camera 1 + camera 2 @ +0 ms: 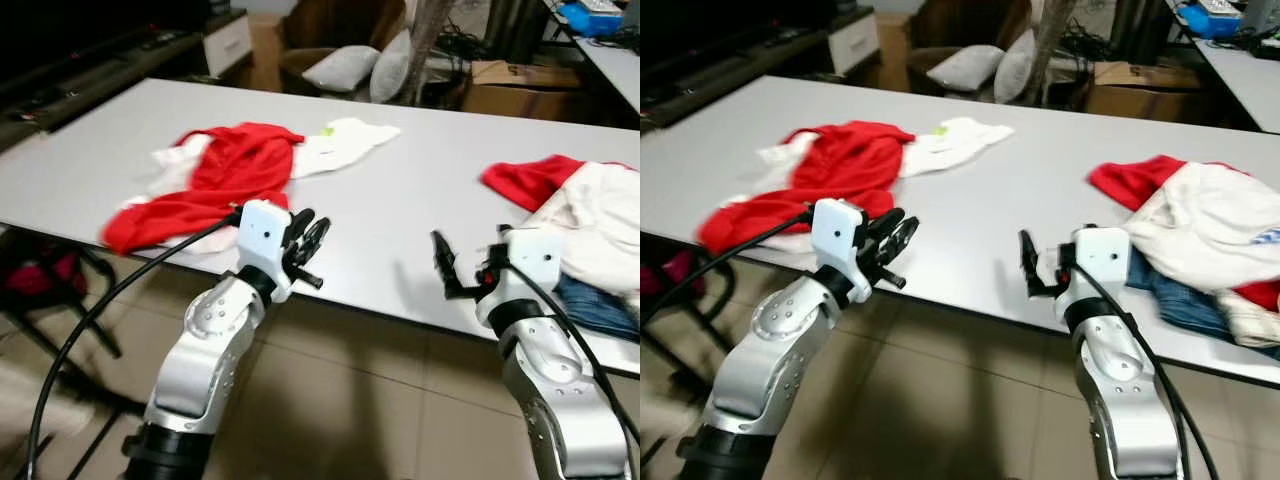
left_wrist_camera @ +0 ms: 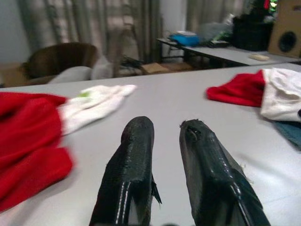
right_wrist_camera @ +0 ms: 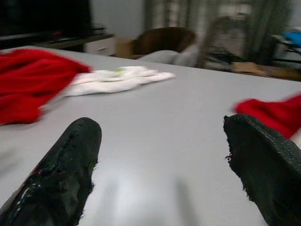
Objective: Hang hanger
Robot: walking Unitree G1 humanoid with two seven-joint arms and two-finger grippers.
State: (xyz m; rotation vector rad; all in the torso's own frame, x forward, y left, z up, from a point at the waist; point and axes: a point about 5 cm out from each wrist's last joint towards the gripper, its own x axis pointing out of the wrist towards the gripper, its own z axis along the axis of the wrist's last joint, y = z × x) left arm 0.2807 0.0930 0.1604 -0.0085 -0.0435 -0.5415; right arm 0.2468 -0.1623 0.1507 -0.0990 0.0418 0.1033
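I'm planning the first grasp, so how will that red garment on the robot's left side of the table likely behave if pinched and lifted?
The red garment lies crumpled in soft folds on the grey table, so it will probably sag and drape, not hold shape. It overlaps a white garment, so lifting may drag that along. It looks light.

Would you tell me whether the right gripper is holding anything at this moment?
No, the right gripper has its fingers spread wide above the bare grey table, with nothing between them.

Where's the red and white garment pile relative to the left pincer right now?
In the left eye view the red and white garment pile lies on the table's left side, just beyond the left pincer.
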